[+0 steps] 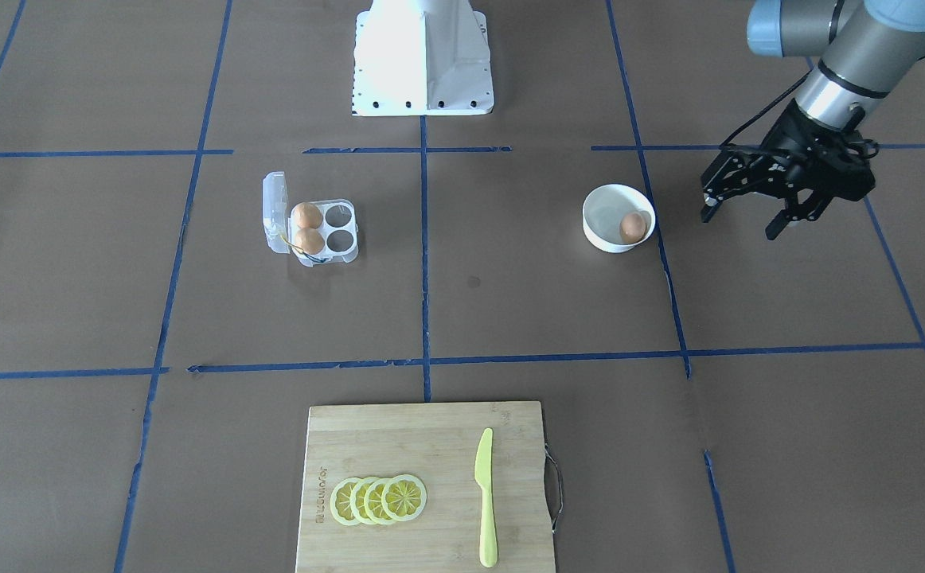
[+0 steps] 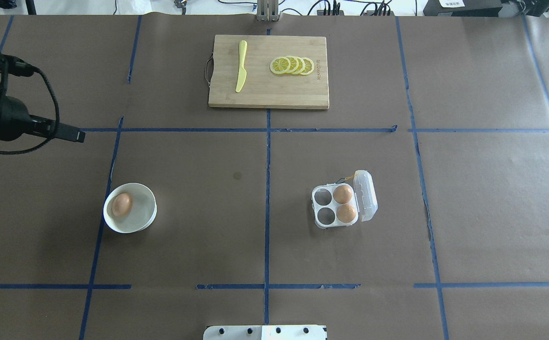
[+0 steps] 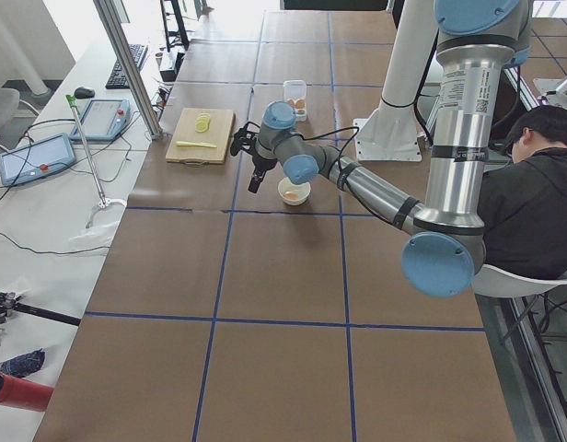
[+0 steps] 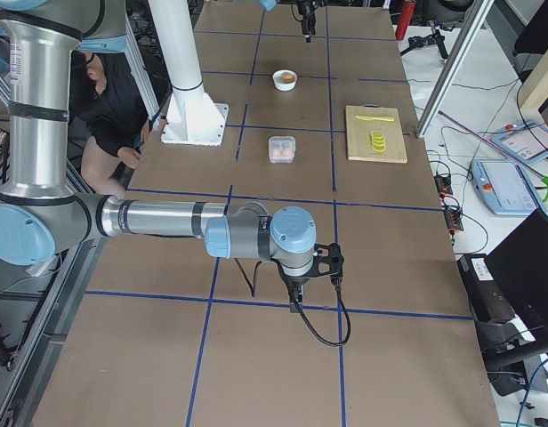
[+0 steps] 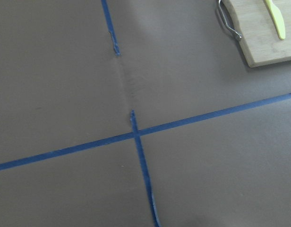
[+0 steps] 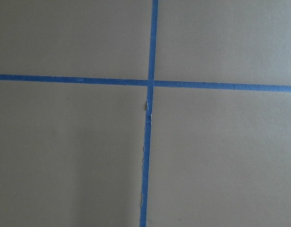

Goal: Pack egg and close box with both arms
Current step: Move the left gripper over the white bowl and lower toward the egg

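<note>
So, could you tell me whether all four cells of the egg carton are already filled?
No, the egg carton holds only two eggs, beside its open lid, and the other two cells are empty.

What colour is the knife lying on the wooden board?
The knife is a pale yellow-green all over, handle and blade alike. It shows best in the front-facing view.

text: none legible | cutting board (image 1: 431, 446): burnt-in brand mark, too small to read

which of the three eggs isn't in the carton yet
The egg lying in the white bowl. The other two eggs sit in cells of the box, beside its open lid.
</note>
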Tool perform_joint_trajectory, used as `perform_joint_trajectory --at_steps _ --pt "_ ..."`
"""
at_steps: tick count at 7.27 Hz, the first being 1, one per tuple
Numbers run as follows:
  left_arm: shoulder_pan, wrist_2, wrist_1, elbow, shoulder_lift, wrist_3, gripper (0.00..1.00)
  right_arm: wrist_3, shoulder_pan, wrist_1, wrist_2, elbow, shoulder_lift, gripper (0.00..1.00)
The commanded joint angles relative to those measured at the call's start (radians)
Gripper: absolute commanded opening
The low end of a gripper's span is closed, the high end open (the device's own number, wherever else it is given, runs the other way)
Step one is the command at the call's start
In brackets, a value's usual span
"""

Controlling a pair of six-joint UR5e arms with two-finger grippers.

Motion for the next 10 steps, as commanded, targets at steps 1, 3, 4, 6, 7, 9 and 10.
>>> perform_joint_trajectory --at_steps 1,3,4,6,7,9,10 --pt "0.047 -0.201 -0.008 0.090 -0.136 -0.129 1.00 0.000 -0.001 0.001 0.002 0.002 0.002 1.00" --pt "0.060 -0.138 -0.002 0.094 -0.156 -0.270 1.00 0.000 -0.027 -0.005 0.001 0.000 0.017 1.00" --pt "0.075 -0.109 0.012 0.086 -0.141 -0.309 1.00 -0.003 -0.029 0.000 -0.021 -0.012 0.007 1.00" --pt "0.212 0.102 0.096 0.045 -0.094 -0.393 1.00 -0.002 -0.029 0.002 -0.021 -0.032 0.010 1.00" --pt "0.281 0.185 0.267 -0.001 -0.101 -0.395 1.00 0.000 -0.029 0.002 -0.015 -0.032 0.008 1.00" --pt "0.304 0.190 0.362 -0.031 -0.127 -0.395 0.82 0.001 -0.029 0.002 -0.015 -0.032 0.008 1.00" --pt "0.308 0.190 0.362 -0.011 -0.129 -0.391 0.77 0.000 -0.033 -0.002 -0.021 -0.029 0.019 1.00"
